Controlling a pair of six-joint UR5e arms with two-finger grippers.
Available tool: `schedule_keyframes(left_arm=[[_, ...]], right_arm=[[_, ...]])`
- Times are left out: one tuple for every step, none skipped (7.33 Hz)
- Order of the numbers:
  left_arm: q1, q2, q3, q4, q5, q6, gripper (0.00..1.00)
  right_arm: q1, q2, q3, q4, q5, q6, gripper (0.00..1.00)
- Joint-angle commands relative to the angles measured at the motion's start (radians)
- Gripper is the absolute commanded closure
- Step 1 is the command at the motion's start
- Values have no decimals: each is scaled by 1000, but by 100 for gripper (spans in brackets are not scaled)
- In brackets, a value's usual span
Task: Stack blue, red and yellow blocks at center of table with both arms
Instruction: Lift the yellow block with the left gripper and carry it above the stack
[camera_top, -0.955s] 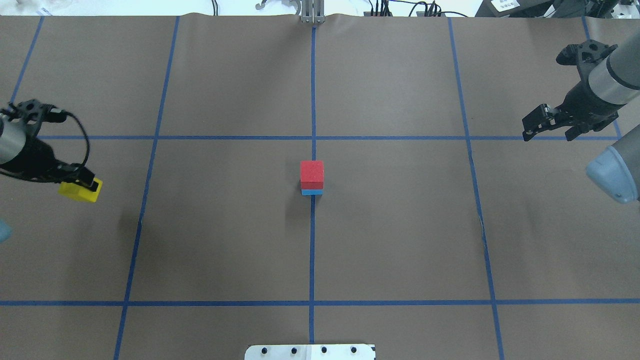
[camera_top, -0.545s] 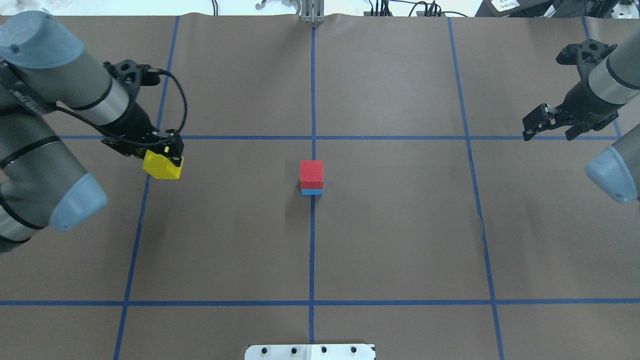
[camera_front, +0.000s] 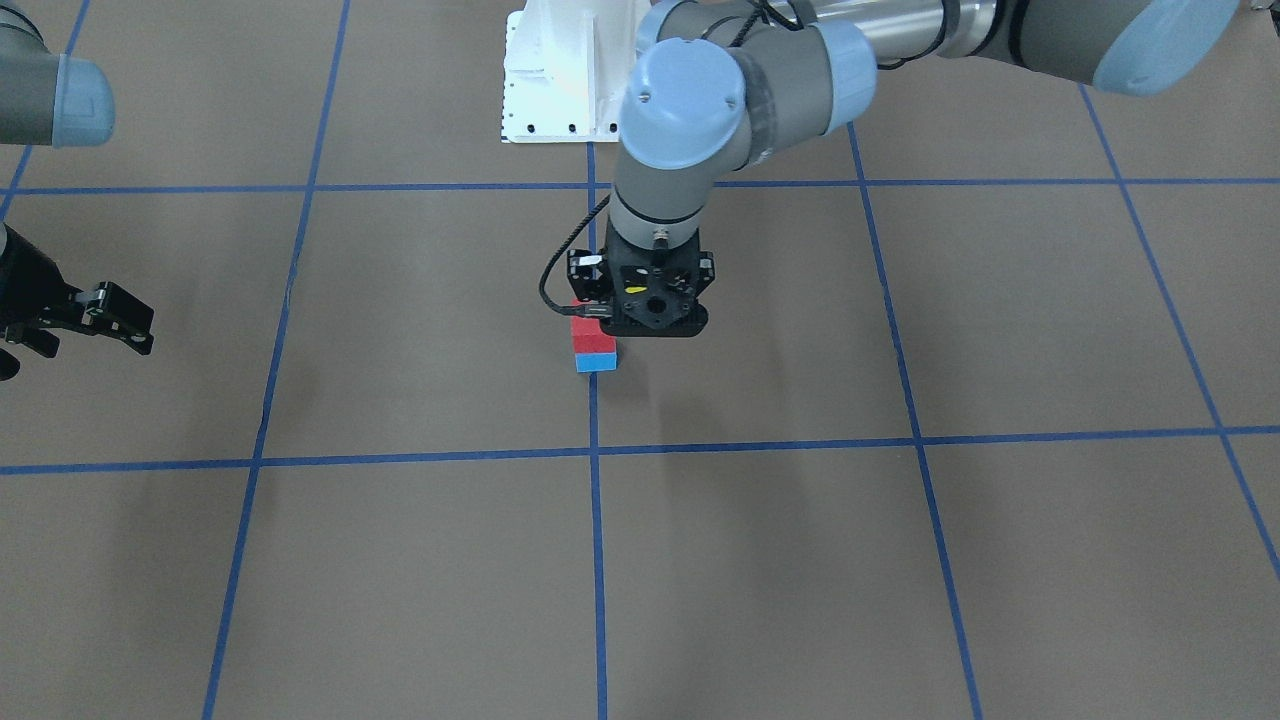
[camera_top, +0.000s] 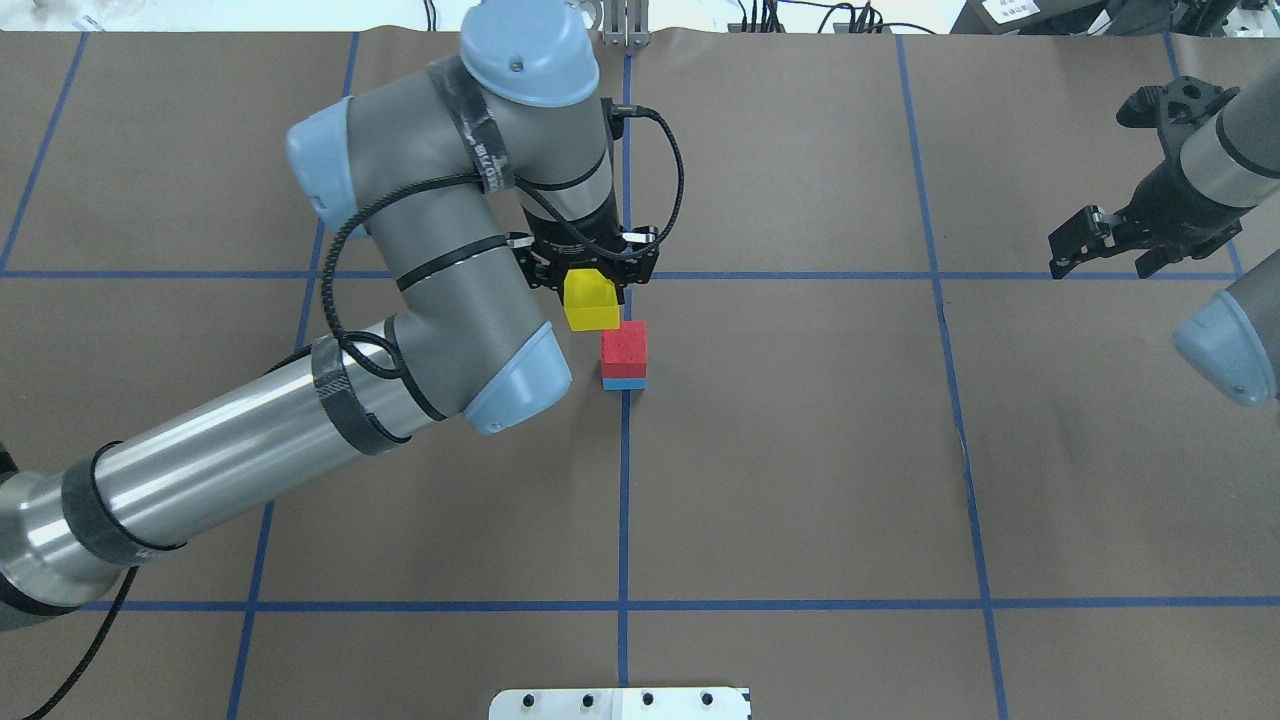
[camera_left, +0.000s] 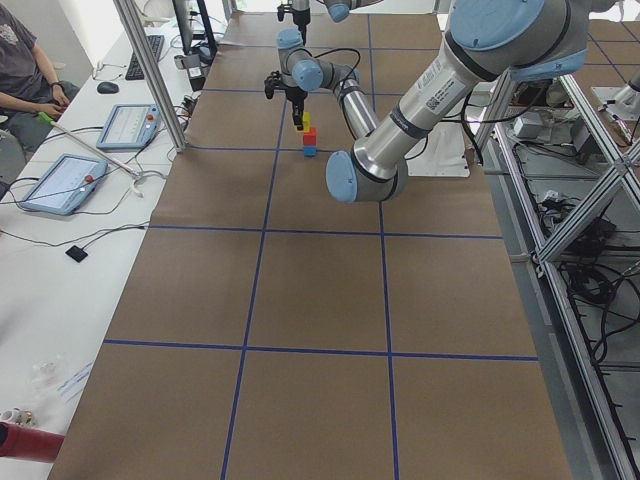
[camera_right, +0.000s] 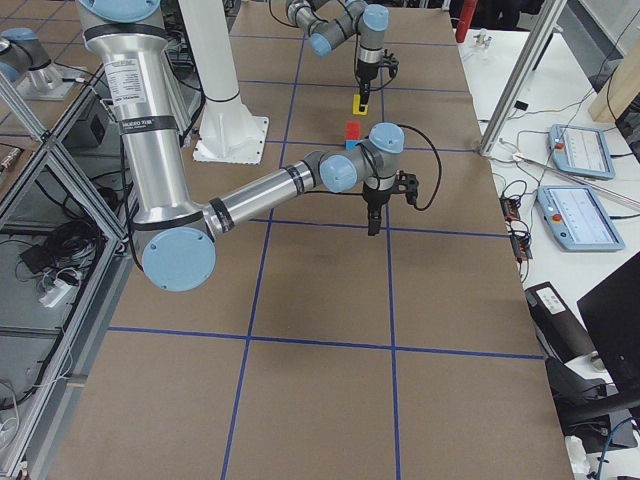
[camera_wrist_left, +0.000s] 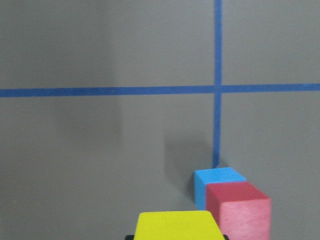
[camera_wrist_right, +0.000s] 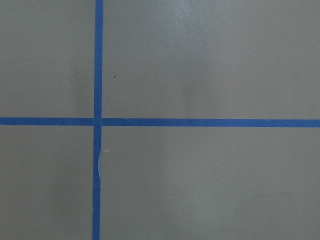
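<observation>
Offset is deciding the coming move: the left gripper (camera_top: 592, 282) is clamping the yellow block (camera_top: 590, 306) and hanging it in the air just beside the stack, which is lying a little to its right and lower. The red block (camera_top: 624, 344) is sitting squarely on the blue block (camera_top: 624, 383) on the centre line of the desk (camera_top: 800, 480), between two crosses. The blocks are looking close to cubes, so no long axis is mattering; the yellow faces are lining up roughly with the stack's. The left arm is by far the nearer one. The right gripper (camera_top: 1105, 248) is waiting well apart at the desk's right side, spread wide and carrying nothing. Counting: one blue block, one red, one yellow.
</observation>
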Motion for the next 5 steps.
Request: schedule_keyframes(left_arm=[[33,-39,45,0,30,-31,100],[45,-36,45,0,30,-32,100],[47,-36,45,-3,40,-45,100],[53,-36,51,-3,60,-45,100],[53,-37,51,-1,60,-45,100]], right_arm=[[2,-2,-2,0,-1,6,0],[2,-2,-4,0,-1,5,0],[2,-2,-7,0,-1,-2,0],[1,-2,-6,0,0,-2,0],[2,-2,-2,0,0,0,0]])
